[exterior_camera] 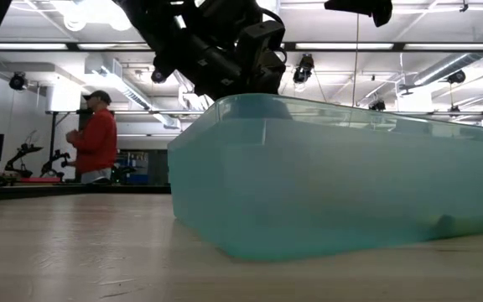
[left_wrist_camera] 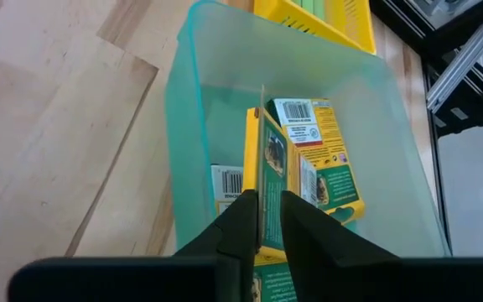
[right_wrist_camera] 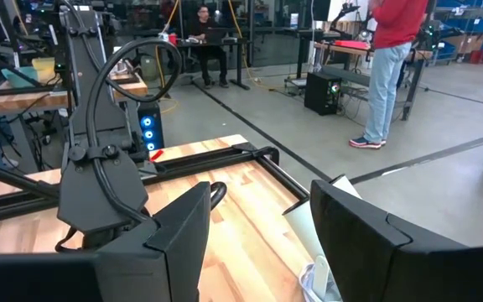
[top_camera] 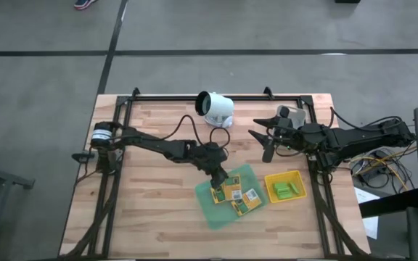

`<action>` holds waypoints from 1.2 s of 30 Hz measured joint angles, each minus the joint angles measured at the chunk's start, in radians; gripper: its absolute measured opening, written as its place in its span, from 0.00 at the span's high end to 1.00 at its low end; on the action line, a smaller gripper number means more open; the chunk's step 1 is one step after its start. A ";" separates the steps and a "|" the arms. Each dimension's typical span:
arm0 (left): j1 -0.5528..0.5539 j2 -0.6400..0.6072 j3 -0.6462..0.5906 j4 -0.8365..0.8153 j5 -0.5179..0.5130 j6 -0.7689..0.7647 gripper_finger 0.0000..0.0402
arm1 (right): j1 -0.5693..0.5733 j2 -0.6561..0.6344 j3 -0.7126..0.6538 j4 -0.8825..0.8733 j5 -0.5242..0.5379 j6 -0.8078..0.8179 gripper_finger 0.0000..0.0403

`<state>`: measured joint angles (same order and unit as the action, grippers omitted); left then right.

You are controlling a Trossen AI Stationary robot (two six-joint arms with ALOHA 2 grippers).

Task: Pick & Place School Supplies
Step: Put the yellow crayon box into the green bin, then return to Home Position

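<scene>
Looked well along, judging from the layout. Three yellow-and-green packets point(top_camera: 234, 194) lay inside the green tray point(top_camera: 256, 176), lower centre of the overhead frame; one of them point(left_wrist_camera: 262, 172) stood on edge, pinched between the fingers of the left gripper point(left_wrist_camera: 262, 220), which hovered over the tray's upper left corner. Seen from the left wrist, the fingers point(left_wrist_camera: 240, 220) sat close on both faces of that upright packet, so counted as pinching it, possibly just beginning to loosen. Two other packets rested flat beneath and beside it, barcodes up.

To the right of the green tray, touching or nearly touching it, sat the yellow tray point(top_camera: 297, 177) with a cluster of light-green blocks point(top_camera: 284, 190) inside. Exact block count could not be told.

No scissors spotted anywhere on the bench point(top_camera: 158, 225); no loose packets or blocks left on the bare wood either, as far as the overhead frame showed. A white cylinder with a dark open end stood at upper centre.

Right gripper point(top_camera: 267, 140) waited in the air, upper right of centre, fingers point(right_wrist_camera: 174, 226) spread, holding nothing.

Judged remaining: letting go of the last packet so it could drop flat with the others, then pulling the left arm clear. Scissors, if part of the job, unaccounted for.
</scene>
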<state>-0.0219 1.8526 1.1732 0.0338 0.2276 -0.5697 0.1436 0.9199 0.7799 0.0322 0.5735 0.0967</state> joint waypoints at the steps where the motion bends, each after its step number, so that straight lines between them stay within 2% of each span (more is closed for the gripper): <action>1: 0.000 0.000 0.000 0.001 0.000 0.000 0.84 | 0.000 0.000 0.000 0.000 0.000 0.000 0.50; 19: 0.000 -0.004 0.000 0.019 0.025 -0.013 0.63 | 0.000 0.000 0.000 0.000 0.000 0.000 0.50; 28: 0.001 -0.013 0.000 0.026 0.044 0.012 0.62 | 0.000 0.000 0.000 0.000 0.000 0.000 0.50; 36: 0.003 -0.054 0.000 0.038 0.001 0.186 0.62 | 0.000 0.000 0.000 0.000 0.000 0.000 0.50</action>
<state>-0.0193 1.7984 1.1732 0.0715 0.2282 -0.3839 0.1436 0.9199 0.7799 0.0322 0.5735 0.0967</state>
